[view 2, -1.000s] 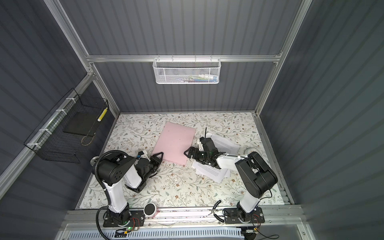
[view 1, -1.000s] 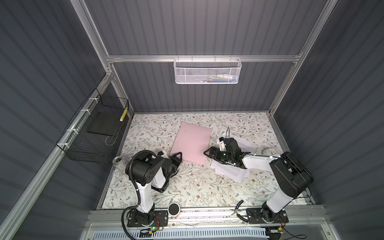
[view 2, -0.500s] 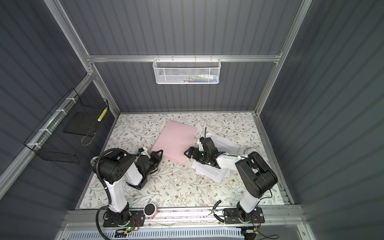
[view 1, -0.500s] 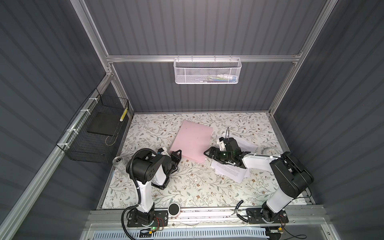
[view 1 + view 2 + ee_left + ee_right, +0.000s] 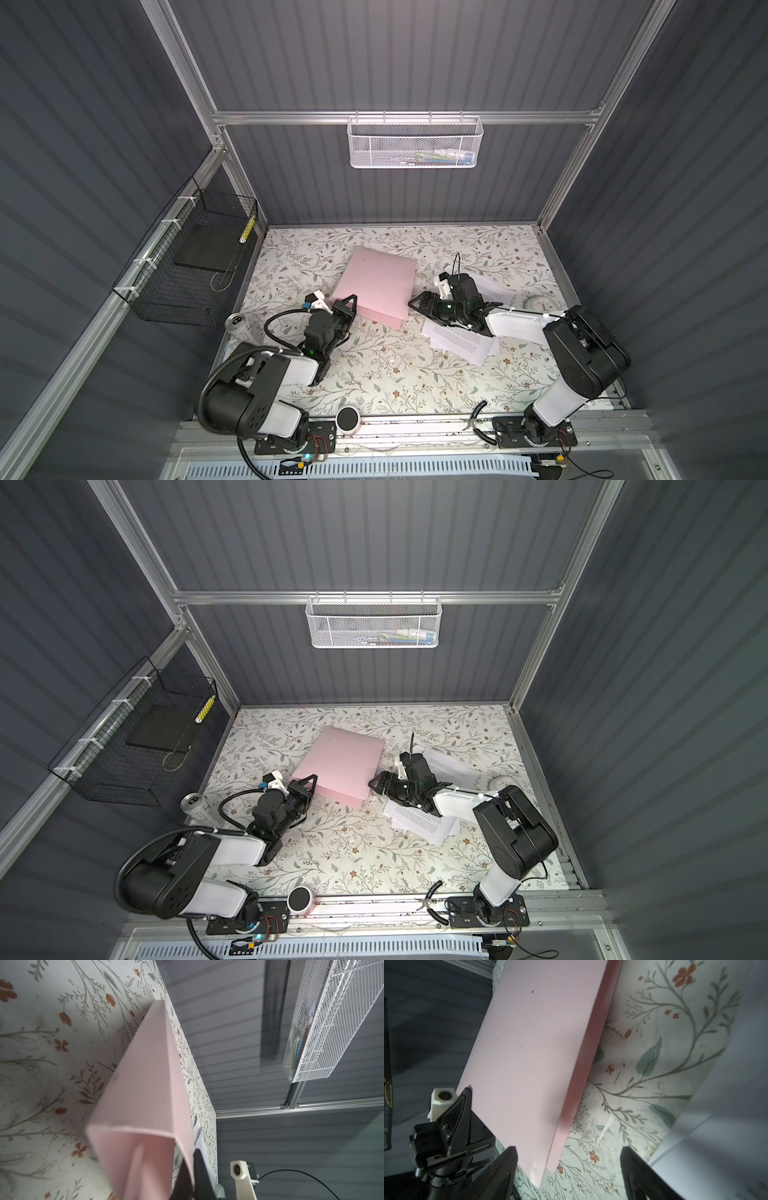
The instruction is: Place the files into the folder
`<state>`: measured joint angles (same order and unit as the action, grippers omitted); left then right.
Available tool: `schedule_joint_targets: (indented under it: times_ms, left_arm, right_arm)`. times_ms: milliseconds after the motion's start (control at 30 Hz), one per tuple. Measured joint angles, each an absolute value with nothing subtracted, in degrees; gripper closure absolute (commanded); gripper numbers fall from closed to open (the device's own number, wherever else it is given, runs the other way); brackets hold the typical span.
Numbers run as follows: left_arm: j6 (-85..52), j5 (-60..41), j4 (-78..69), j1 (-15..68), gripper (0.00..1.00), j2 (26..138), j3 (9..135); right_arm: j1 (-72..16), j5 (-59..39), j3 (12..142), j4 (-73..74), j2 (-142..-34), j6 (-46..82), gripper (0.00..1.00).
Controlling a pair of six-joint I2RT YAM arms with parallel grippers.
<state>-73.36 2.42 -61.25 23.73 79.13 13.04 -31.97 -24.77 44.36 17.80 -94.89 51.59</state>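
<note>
The pale pink folder (image 5: 376, 286) (image 5: 340, 762) lies slanted mid-table. My left gripper (image 5: 347, 303) (image 5: 307, 785) (image 5: 192, 1167) is shut on the edge of the folder's top cover (image 5: 145, 1088) by its near-left corner, and the cover stands a little off the lower one. At the near-right corner my right gripper (image 5: 415, 305) (image 5: 376, 785) (image 5: 566, 1150) is open, and the folder's corner (image 5: 533, 1043) pokes between its fingers without clear contact. The files (image 5: 457, 338) (image 5: 419, 823) (image 5: 726, 1105), white printed sheets, lie under and beside the right arm.
A black wire basket (image 5: 195, 266) holding a dark slab hangs on the left wall, and a white mesh basket (image 5: 415, 143) on the back wall. A can (image 5: 237, 330) stands at the table's left edge. A white round object (image 5: 538, 303) sits far right. Pliers (image 5: 478, 411) lie on the front rail.
My left gripper has reached the folder's near-left corner and shut on its cover, lifting that edge slightly. The right gripper's jaws have narrowed a little beside the folder.
</note>
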Motion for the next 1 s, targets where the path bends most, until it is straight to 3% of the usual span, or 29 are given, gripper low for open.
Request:
schedule_joint_targets:
  times_ms: [367, 1000]
  left_arm:
    - [-71.6, 4.3, -47.0, 25.6, 1.0, 69.1, 12.8]
    - [-71.5, 6.5, -43.2, 26.1, 1.0, 65.5, 11.5]
  right_arm:
    - [-32.9, -29.3, 47.8, 22.7, -100.9, 55.4, 0.32]
    - [-34.3, -31.9, 51.3, 24.9, -105.4, 59.0, 0.35]
